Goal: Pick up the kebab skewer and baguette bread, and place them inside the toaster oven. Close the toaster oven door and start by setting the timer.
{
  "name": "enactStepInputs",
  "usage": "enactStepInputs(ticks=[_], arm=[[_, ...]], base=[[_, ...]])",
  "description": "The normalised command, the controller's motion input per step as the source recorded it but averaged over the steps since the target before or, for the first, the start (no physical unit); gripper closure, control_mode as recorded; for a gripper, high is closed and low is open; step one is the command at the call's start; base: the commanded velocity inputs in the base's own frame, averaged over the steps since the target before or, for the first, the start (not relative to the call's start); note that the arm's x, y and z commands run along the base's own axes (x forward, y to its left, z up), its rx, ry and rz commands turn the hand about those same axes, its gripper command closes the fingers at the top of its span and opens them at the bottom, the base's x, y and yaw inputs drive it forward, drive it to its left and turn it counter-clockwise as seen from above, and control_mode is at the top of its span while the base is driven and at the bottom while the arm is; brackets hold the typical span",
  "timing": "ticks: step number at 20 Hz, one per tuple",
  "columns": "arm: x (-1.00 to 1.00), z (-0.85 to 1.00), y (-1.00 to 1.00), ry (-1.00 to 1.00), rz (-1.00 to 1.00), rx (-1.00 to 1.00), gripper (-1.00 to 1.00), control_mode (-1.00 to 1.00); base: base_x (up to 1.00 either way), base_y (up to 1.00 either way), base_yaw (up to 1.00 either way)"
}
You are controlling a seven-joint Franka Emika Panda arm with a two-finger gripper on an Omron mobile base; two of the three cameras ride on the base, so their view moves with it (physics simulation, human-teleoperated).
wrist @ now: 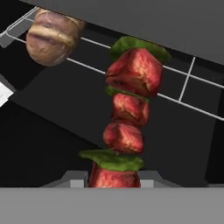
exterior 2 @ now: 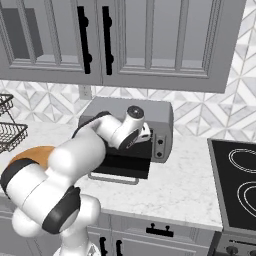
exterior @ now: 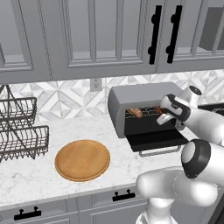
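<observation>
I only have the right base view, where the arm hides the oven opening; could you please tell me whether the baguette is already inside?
Observer: Yes. In the left base view the baguette bread lies on the rack inside the toaster oven.
Operator: Thank you. And where is the kebab skewer?
Observer: In the hand view the kebab skewer rises from between the fingers, so the gripper is shut on it, over the rack.
Operator: Is the baguette close to it?
Observer: In the hand view it sits apart from the skewer, off to one side, not touching.
Operator: Is the door fully down?
Observer: The toaster oven door hangs open, handle toward the counter edge.
</observation>
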Motion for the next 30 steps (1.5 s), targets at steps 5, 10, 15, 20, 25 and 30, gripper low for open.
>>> enactStepInputs(ticks=[5,10,15,20,25,30], arm=[[0.16,-0.26,0.00,0.00,0.00,0.00,1.00,-1.00],[0.20,-0.13,0.01,0.00,0.00,0.00,1.00,-1.00],[0.41,0.00,0.00,-0.05,0.00,0.00,1.00,-1.00],[0.36,0.01,0.01,-0.08,0.00,0.00,1.00,-1.00],[0.05,0.03,0.00,-0.13,0.00,0.05,1.00,-1.00],[0.28,0.19,0.00,-0.02,0.00,0.03,1.00,-1.00]], base=[[0.00,0.00,0.00],[0.00,0.00,0.00],[0.00,0.00,0.00],[0.00,0.00,0.00],[0.00,0.00,0.00],[0.00,0.00,0.00]])
